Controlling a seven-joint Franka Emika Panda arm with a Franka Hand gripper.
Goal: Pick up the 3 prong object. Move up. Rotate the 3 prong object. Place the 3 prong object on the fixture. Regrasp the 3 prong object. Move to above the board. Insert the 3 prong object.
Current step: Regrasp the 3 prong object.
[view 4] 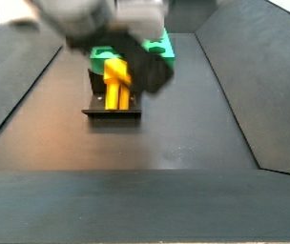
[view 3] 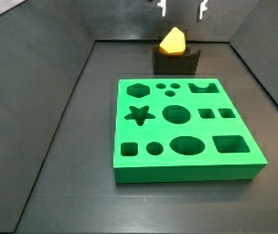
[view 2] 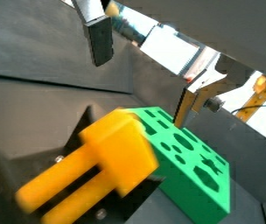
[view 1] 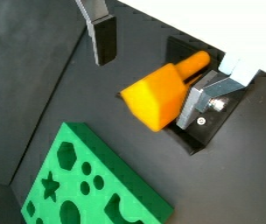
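Your pincer (view 3: 182,9) hangs just above the 3 prong object (view 3: 174,40), with its two silver fingers spread apart and nothing between them. In a wrist view one finger (view 1: 101,33) shows its dark pad clear of the piece, and the opposite finger (view 1: 217,92) sits on the far side of it, so the pincer is open and holds nothing. In a side view the arm's blurred grey body (view 4: 103,19) hovers over the piece.

The 3 prong object (view 1: 163,90) rests on the fixture (view 3: 176,60), leaning in that dark open bracket, prongs down. From the side it stands up out of the bracket with a pointed top. In a wrist view (view 2: 94,171) its broad yellow-orange body and narrower prongs lie along the fixture (view 2: 66,157).

The fixture (view 4: 112,105) stands on the dark tabletop (view 3: 69,183), near one short edge of the board (view 3: 182,128). The board lies flat, its star, hexagon, circle and square holes facing up. In both wrist views the board (view 1: 88,179) (view 2: 194,166) lies just beside the fixture.
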